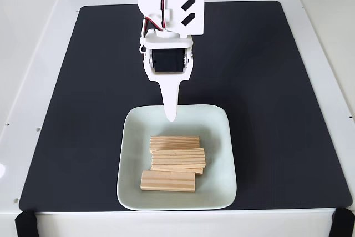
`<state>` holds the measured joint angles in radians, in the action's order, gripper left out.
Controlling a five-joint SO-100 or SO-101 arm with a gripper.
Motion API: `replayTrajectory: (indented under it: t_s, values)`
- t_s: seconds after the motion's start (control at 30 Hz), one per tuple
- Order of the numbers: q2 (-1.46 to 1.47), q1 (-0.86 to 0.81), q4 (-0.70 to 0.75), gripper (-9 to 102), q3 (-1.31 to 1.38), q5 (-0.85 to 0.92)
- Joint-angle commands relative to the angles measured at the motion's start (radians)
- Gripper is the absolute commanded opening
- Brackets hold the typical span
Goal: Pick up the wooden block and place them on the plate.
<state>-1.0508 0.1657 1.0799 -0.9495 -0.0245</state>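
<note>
On the mat (83, 109), centre-front: plate (130, 154) holding stacked blocks (176, 161), apparently gathered there as the task asks. Above its far rim, gripper (171, 109) hanging empty, tip pointing down; whether parted or closed, impossible to tell.

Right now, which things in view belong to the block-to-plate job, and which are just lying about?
Part of the job:
- wooden blocks, stacked on the plate
- plate, pale green
- gripper, fingers pointing down over the plate's far rim

Just there:
- black mat under the plate
- white table
- black clips at the near corners
</note>
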Motion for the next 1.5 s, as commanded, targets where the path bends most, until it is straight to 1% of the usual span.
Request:
replayTrajectory:
  t_s: [0.0, 0.13, 0.23, 0.3, 0.43, 0.5, 0.57, 0.63, 0.73, 0.9, 1.03, 1.13, 1.47]
  values:
    - [-0.156, 0.017, -0.052, 0, -0.107, -0.003]
    - [-0.279, 0.041, -0.109, 0, -0.256, -0.005]
    - [-0.394, 0.048, -0.218, 0, -0.399, -0.008]
    - [-0.483, 0.048, -0.341, 0, -0.523, -0.008]
    - [-0.683, 0.041, -0.647, 0, -0.821, -0.008]
    - [-0.788, 0.035, -0.776, 0, -0.966, -0.008]
    - [-0.899, 0.031, -0.876, 0, -1.092, -0.008]
    - [-1.005, 0.009, -0.937, 0, -1.197, -0.008]
    - [-1.146, -0.008, -0.976, 0, -1.312, -0.008]
    - [-1.384, -0.057, -0.980, 0, -1.419, -0.012]
    - [-1.578, -0.120, -1.017, 0, -1.532, -0.086]
    - [-1.730, -0.150, -1.043, 0, -1.644, -0.097]
    - [-2.244, -0.164, -1.029, 0, -2.000, -0.100]
